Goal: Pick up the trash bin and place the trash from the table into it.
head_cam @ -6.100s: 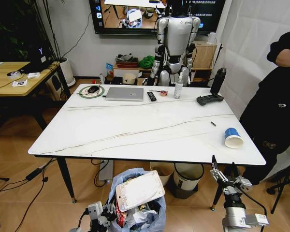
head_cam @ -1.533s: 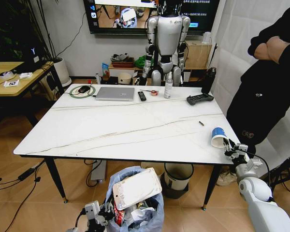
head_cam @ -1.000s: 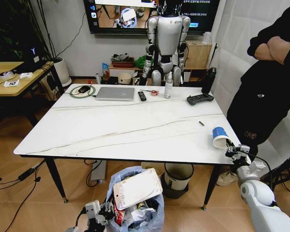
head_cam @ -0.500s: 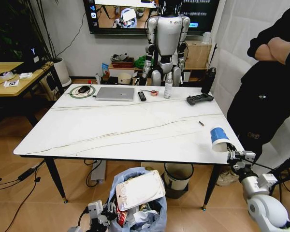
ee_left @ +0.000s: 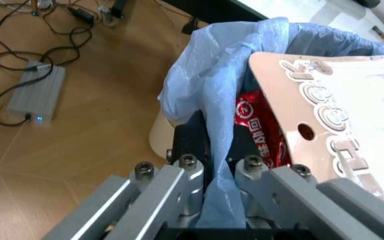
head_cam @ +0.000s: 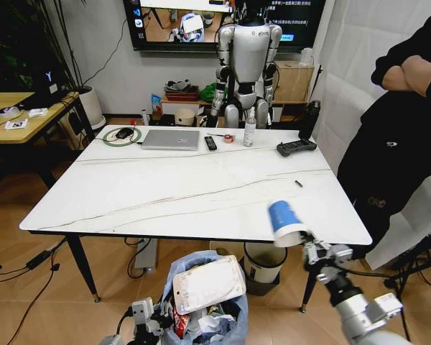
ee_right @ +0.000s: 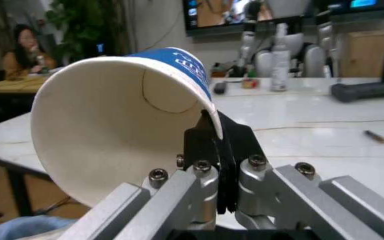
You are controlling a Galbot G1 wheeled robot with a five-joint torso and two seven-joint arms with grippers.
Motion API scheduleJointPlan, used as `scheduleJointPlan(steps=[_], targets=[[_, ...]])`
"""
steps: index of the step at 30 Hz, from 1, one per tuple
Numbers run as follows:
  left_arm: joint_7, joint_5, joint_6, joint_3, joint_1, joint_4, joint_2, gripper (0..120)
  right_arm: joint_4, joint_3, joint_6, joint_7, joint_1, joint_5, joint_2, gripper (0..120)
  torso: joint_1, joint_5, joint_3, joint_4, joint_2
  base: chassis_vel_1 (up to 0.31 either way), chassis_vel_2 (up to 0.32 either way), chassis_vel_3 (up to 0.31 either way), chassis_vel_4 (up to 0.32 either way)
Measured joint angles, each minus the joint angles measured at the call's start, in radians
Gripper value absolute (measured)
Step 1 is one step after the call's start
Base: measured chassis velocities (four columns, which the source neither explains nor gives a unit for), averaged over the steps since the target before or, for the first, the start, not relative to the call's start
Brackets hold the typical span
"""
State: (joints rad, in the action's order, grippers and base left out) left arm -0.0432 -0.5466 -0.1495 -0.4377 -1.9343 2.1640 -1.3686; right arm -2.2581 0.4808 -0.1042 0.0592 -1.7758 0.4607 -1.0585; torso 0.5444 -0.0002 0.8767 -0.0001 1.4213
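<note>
The trash bin [head_cam: 201, 305] with its crinkly light-blue bag is held up off the floor in front of the table [head_cam: 165, 190], stuffed with trash: a pale flat pack [head_cam: 207, 284] on top and a red wrapper [ee_left: 259, 145] beneath. My left gripper [head_cam: 149, 316] is shut on the bag's rim [ee_left: 212, 165] at the bin's left side. My right gripper [head_cam: 310, 249] is shut on the rim of the blue-white paper cup [head_cam: 284, 222], held tilted in the air just past the table's front edge, up and to the right of the bin. In the right wrist view the cup [ee_right: 125, 125] opens toward the camera.
At the table's far edge lie a laptop [head_cam: 171, 139], remote [head_cam: 210, 142], bottle [head_cam: 250, 132] and black controller [head_cam: 296, 147]. A white bin with black rim [head_cam: 264, 264] stands under the table. A person [head_cam: 406, 136] stands at the right. A wooden desk [head_cam: 18, 115] is left.
The right gripper took the cup by its rim at the table's right edge, lifted it, and carried it left and toward me, over the front edge. The left gripper kept hold of the bag.
</note>
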Motion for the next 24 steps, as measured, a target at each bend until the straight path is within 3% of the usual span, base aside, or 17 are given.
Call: scheduleJointPlan(steps=[7,14,24], targets=[[0.0,-0.003,-0.005,-0.006,0.01,-0.008,-0.004,0,-0.002,-0.117,-0.003,0.003,0.044,0.016,0.089,0,0.0,0.0001,0.0,0.0,0.0,0.0,0.0,0.0,0.0],[0.0,-0.002,-0.009,-0.014,0.027,-0.031,-0.032,0,0.031,-0.28,-0.016,0.07,0.176,0.076,0.192,0,0.0,0.0002,0.0,0.0,0.0,0.0,0.0,0.0,0.0],[0.0,0.004,-0.015,-0.014,0.055,-0.052,-0.07,0,0.115,-0.444,-0.029,0.106,0.334,0.109,0.227,0,0.0,0.0003,0.0,0.0002,0.0,0.0,0.0,0.0,0.0]])
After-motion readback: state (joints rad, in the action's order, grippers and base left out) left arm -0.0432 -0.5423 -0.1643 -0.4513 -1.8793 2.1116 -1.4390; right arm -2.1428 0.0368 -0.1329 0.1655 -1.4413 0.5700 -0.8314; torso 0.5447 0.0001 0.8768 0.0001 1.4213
